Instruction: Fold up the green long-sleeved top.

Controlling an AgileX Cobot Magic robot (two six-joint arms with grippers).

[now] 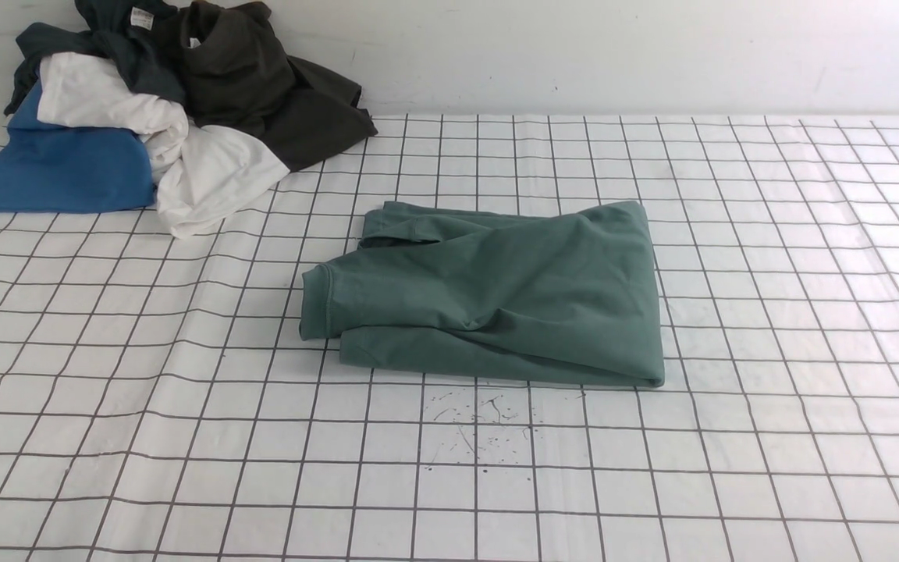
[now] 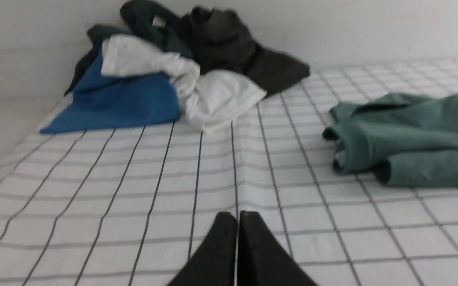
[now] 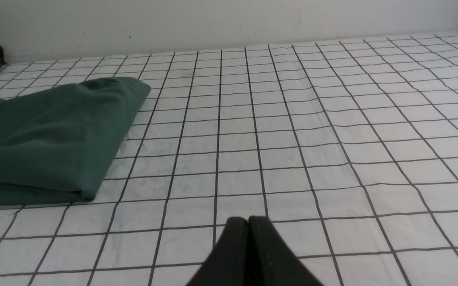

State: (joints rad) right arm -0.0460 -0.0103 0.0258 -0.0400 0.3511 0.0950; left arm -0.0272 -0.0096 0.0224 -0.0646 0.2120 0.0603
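- The front view looks forward and down from the robot's side over the gridded table to the back wall.
- The left wrist view sits low, close to the cloth, behind the left gripper, facing the clothes pile; it looks slightly blurred.
- The right wrist view sits equally low behind the right gripper, facing the wall.
- All three share the green long-sleeved top; the pile's dark edge barely enters the right wrist view.

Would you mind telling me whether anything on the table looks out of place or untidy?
The green top lies folded but rumpled, its cuff poking out. Dark specks mark the grid cloth in front of it. Unfolded clothes are heaped at the far left.
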